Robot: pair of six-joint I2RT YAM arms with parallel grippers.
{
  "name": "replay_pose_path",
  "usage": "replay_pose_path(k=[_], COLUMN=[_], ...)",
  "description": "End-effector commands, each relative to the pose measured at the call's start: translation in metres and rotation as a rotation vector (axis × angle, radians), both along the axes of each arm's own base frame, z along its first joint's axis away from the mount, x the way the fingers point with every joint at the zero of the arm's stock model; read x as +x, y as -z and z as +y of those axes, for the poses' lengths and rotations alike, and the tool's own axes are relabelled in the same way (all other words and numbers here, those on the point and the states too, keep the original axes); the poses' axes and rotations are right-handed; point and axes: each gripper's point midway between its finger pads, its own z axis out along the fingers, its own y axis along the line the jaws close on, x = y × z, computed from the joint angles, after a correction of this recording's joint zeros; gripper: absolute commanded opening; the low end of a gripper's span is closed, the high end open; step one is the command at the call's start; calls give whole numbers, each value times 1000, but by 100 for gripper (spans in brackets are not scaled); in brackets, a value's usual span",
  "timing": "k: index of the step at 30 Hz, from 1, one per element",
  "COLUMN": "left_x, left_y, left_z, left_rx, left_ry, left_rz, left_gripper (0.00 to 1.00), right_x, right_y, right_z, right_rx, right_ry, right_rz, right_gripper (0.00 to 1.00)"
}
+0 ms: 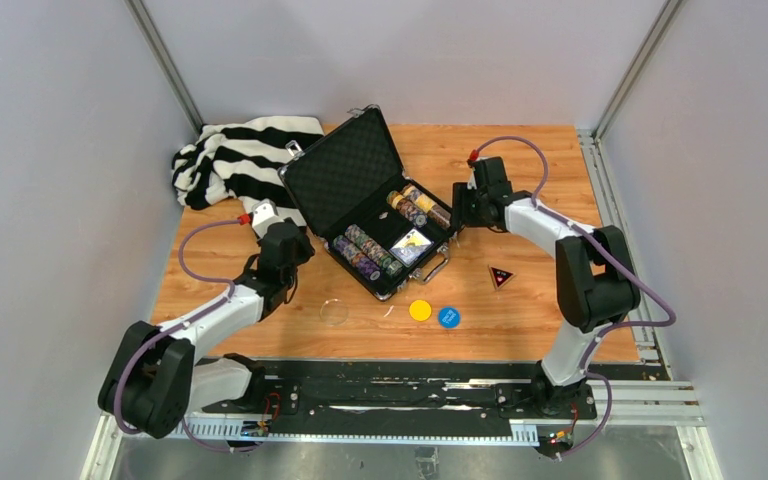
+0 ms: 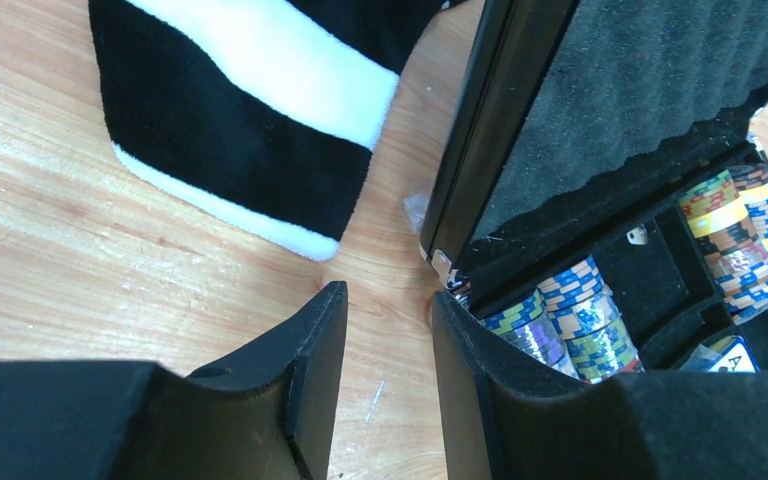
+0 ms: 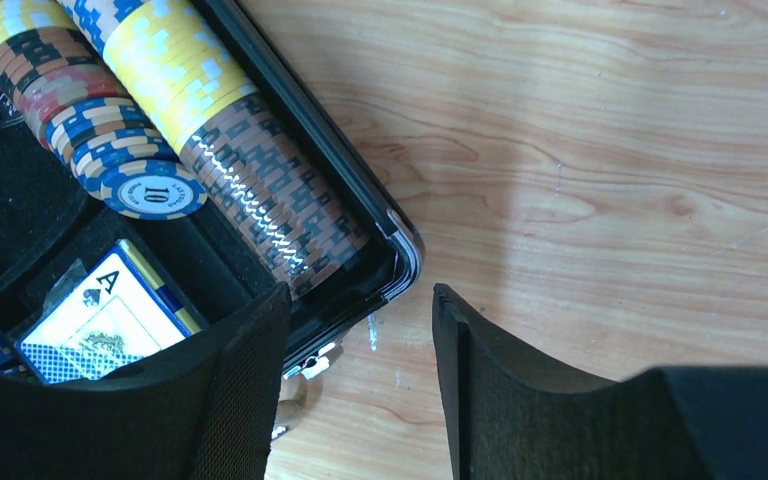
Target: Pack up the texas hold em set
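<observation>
The black hard case [image 1: 341, 172] lies open mid-table, its foam-lined lid up. Inside are rows of multicoloured chips [image 1: 365, 252] and a card box [image 1: 412, 246]. A clear disc [image 1: 333, 311], a yellow disc [image 1: 420, 310], a blue disc [image 1: 449, 317] and a dark triangle [image 1: 501, 276] lie loose on the table in front. My left gripper [image 1: 282, 243] is open and empty beside the case's left corner [image 2: 442, 262]. My right gripper [image 1: 463, 208] is open and empty at the case's right corner [image 3: 400, 250], next to the chip rows [image 3: 250, 190].
A black-and-white striped cloth [image 1: 235, 160] lies at the back left, close to the case lid and my left arm. It also shows in the left wrist view [image 2: 250, 110]. Grey walls close in the wooden table [image 1: 540, 160] on three sides.
</observation>
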Motion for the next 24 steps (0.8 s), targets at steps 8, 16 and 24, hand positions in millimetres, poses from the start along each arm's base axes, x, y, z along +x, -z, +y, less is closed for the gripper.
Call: replay_pose_path(k=[8, 16, 24], left_x=[13, 14, 12], left_y=[-7, -4, -2], left_z=[5, 5, 7], left_rx=[-11, -11, -8], left_ry=[-31, -30, -30], left_rz=[-36, -31, -29], left_gripper=[42, 42, 42], right_x=[0, -3, 0], right_y=[-12, -12, 11], right_z=[-3, -8, -6], right_rx=[-33, -50, -68], right_ry=[4, 7, 0], right_rz=[-45, -45, 9], right_gripper=[50, 50, 50])
